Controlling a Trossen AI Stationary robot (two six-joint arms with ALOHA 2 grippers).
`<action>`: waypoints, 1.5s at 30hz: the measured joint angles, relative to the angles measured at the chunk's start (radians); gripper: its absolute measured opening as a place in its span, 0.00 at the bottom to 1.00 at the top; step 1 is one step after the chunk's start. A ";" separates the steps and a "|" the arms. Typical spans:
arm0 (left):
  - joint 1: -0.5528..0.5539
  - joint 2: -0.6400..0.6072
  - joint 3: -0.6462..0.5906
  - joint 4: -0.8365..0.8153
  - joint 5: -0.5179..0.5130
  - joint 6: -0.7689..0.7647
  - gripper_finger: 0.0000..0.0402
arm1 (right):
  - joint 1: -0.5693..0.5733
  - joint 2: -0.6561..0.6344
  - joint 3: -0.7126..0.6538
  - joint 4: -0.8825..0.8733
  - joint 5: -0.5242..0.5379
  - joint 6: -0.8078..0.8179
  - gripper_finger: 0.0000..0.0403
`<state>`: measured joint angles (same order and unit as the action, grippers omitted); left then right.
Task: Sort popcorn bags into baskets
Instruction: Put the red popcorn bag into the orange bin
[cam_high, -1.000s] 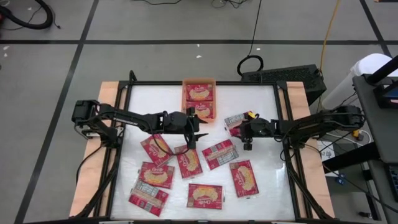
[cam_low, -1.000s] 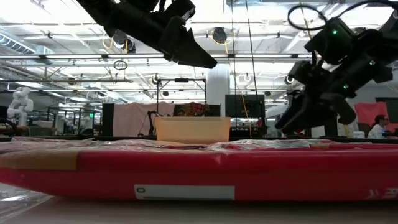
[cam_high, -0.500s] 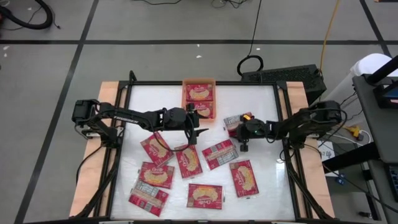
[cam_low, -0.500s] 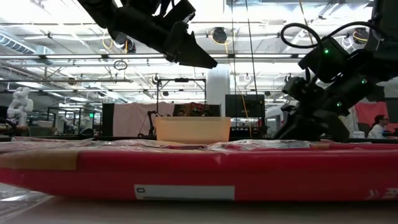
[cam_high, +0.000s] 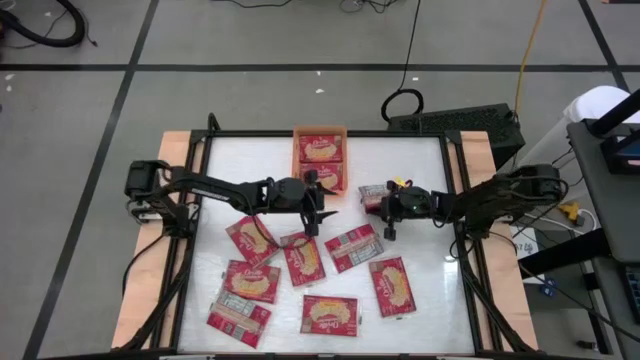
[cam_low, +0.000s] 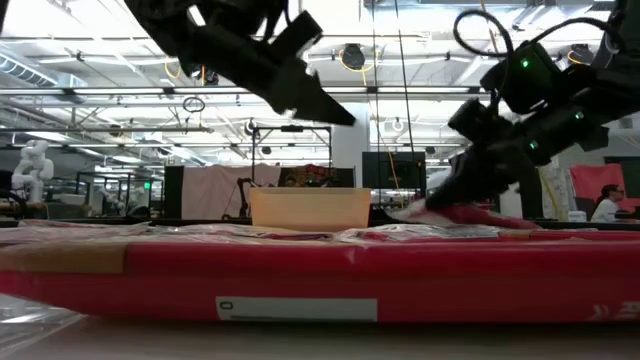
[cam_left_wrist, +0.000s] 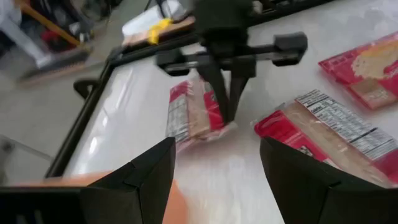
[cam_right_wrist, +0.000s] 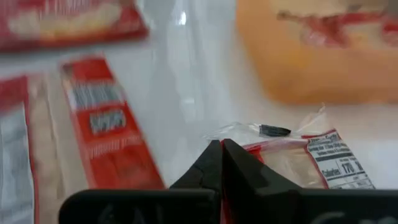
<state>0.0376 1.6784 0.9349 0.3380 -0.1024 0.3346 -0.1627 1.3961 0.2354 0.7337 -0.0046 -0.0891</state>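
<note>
With its jaws clenched on a bag's (cam_high: 374, 196) edge, the right end effector (cam_high: 388, 204) has a grip just right of the orange tray (cam_high: 321, 131), which holds two bags. Left end effector (cam_high: 318, 193), released, hangs beside the tray's near end. Pickup looks underway; next comes lifting and carrying over the rim. Seven bags lie loose on the bench (cam_high: 420, 160).

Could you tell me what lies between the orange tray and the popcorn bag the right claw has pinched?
Nothing: in the high view the stretch between the orange tray and the pinched popcorn bag at the right claw is bare white tabletop; the right wrist view agrees.
</note>
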 joint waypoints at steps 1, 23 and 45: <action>-0.006 0.024 0.001 0.039 0.000 0.025 0.60 | 0.000 -0.022 0.000 -0.009 0.000 0.013 0.00; -0.011 0.233 0.128 0.267 0.052 0.260 0.60 | 0.000 -0.356 0.000 -0.090 -0.258 0.157 0.00; 0.112 0.202 0.161 0.046 0.288 0.108 0.04 | 0.000 -0.375 0.110 -0.102 -0.280 0.182 0.00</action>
<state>0.1497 1.8807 1.0958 0.3843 0.1857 0.4430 -0.1627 1.0214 0.3450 0.6313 -0.2843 0.0925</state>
